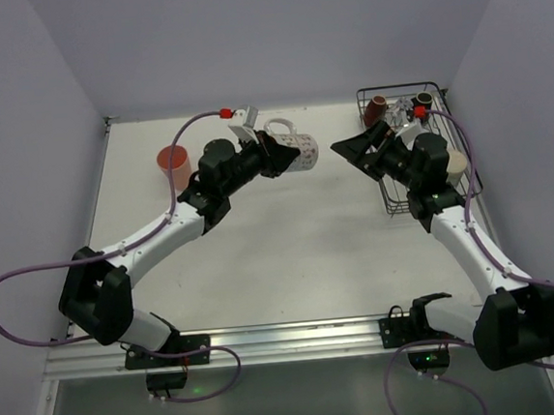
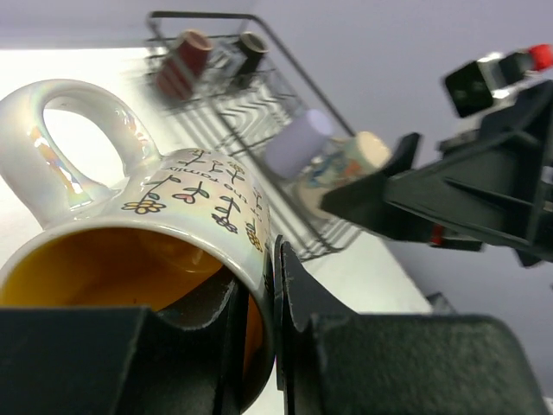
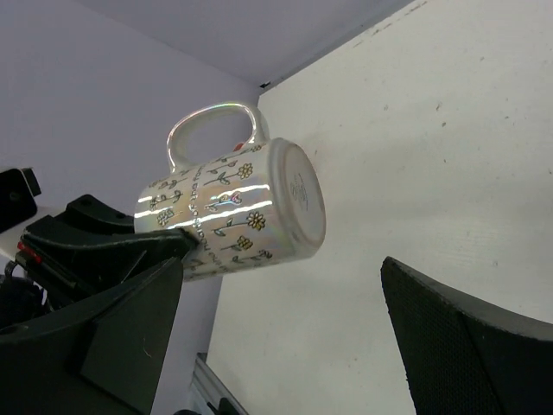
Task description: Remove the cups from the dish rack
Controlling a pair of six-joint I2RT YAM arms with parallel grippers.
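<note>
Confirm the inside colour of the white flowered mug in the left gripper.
The white flowered mug is orange-yellow inside; the left wrist view shows it best.

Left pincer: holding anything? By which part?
Left pincer grips the flowered mug at its rim, one finger inside, one outside. Right pincer open, empty.

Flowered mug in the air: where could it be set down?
The table is bare across its whole middle, from the red cup to the dish rack. Only the rack itself is crowded with cups.

One dish rack (image 1: 386, 198), six cups (image 1: 296, 148) (four of them inside), two arms (image 1: 154, 240)
</note>
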